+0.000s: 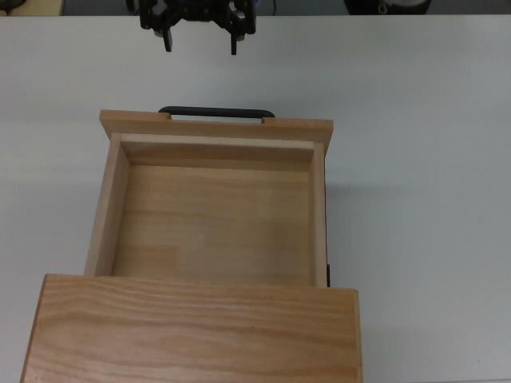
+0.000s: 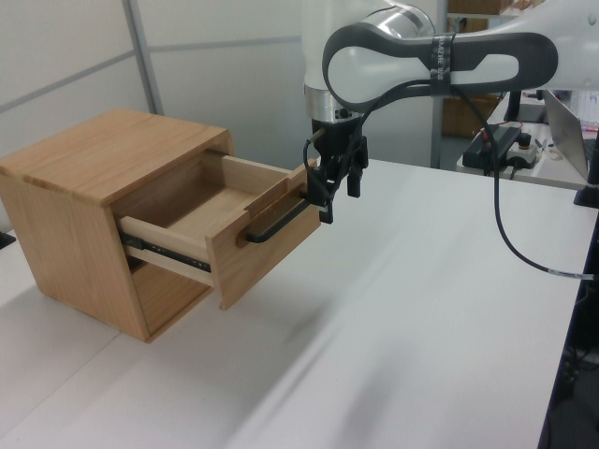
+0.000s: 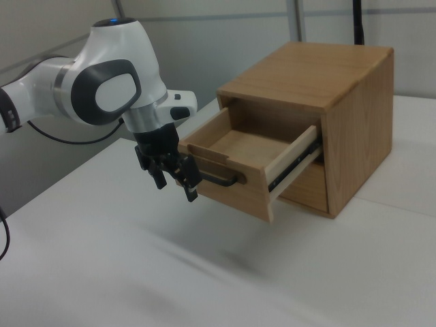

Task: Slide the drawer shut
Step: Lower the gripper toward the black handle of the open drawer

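The drawer (image 1: 215,203) stands pulled well out of the wooden cabinet (image 1: 192,331). In the top view it fills the centre of the frame, its empty light-wood tray open to the camera, with the cabinet's grained top across the bottom edge. Its wider front panel (image 1: 215,126) lies toward the top of the frame, and the slim black bar handle (image 1: 216,112) sits just beyond it. A black slide rail (image 3: 294,167) shows along the drawer's side in the right view. The gripper (image 1: 200,44) hangs at the upper centre of the top view, apart from the handle, its two fingers spread and holding nothing. The white table (image 1: 423,159) lies under everything.
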Action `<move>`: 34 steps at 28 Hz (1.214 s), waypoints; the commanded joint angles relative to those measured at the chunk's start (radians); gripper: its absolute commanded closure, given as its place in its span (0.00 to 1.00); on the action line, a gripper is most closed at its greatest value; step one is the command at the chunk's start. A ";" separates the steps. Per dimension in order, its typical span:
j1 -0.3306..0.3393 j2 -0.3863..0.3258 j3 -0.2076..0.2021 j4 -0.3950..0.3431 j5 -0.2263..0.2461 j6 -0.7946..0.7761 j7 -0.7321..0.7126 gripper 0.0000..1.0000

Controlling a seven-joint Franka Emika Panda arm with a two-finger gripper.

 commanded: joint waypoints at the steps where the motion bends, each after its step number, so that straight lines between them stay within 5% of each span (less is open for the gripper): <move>1: 0.012 -0.004 -0.001 -0.010 -0.022 -0.004 -0.014 0.00; 4: 0.017 0.002 0.000 -0.010 -0.039 0.011 -0.012 0.14; 5: 0.017 0.002 0.000 -0.012 -0.039 0.014 -0.012 0.24; 6: 0.017 0.002 0.005 -0.012 -0.039 0.014 -0.012 0.47; 7: 0.017 0.004 0.008 -0.012 -0.038 0.014 -0.012 0.60; 11: 0.018 0.005 0.010 -0.012 -0.033 0.020 -0.009 1.00; 34: 0.015 0.114 0.008 -0.004 -0.033 0.177 -0.009 1.00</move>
